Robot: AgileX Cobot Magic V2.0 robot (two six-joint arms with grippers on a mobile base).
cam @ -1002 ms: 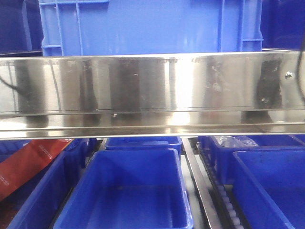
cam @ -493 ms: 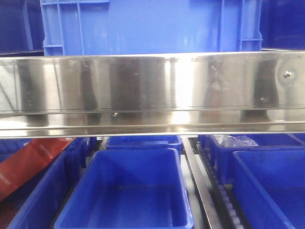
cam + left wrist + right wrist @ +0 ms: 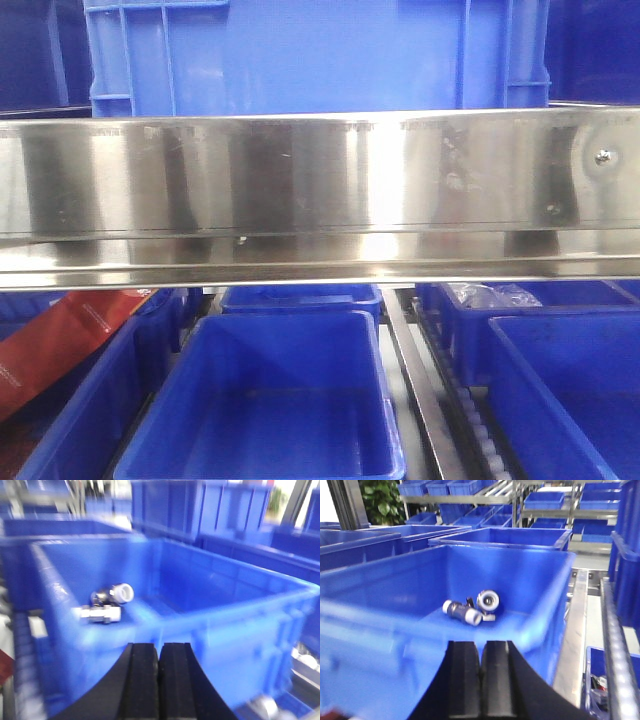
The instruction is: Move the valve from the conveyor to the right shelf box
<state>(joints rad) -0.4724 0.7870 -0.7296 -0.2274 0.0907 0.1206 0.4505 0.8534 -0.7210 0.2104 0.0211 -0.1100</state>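
The job looked close to done, I think: a valve (image 3: 469, 609) lay inside a big blue box (image 3: 380, 645) in the right wrist view, and another valve (image 3: 106, 605) lay in a blue box (image 3: 235, 630) in the left wrist view (whether they were two valves or one, I could not tell). The conveyor was partly in sight. The front view showed a shiny shelf rail (image 3: 320, 195). The right pincer (image 3: 480, 680) and left pincer (image 3: 159, 680) were both closed tight, holding nothing.
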